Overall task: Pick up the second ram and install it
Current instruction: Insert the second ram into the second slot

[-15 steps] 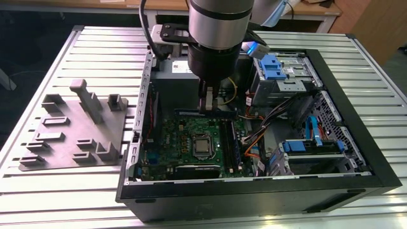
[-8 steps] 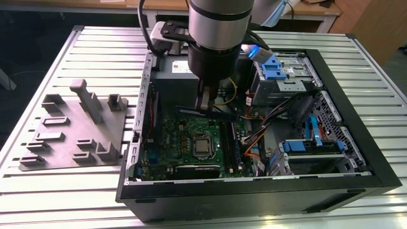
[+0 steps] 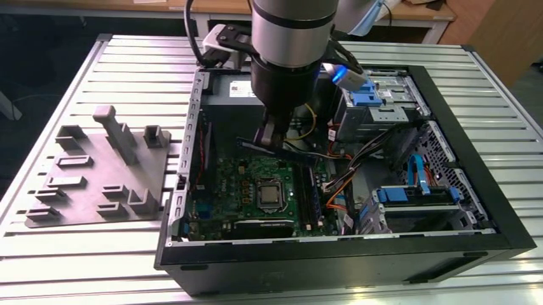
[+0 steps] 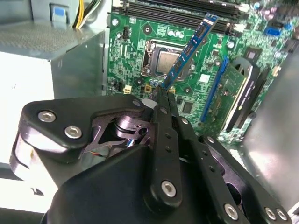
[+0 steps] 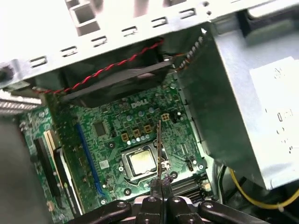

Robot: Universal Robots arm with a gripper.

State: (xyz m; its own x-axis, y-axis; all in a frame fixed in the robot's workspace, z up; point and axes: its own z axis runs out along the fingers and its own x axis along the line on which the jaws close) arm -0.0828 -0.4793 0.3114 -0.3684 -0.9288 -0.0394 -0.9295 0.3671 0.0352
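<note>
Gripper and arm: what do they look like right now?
The arm is a silver-grey tube ending in a black wrist section, with a blue joint cap. The gripper is black, built of flat linkage bars with silver screw heads.

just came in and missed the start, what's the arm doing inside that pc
The arm's gripper is shut on the second ram, holding it near its middle inside the open computer case. The stick is in the air above the green motherboard, near the processor socket, and is not yet seated in the black memory slots.
</note>
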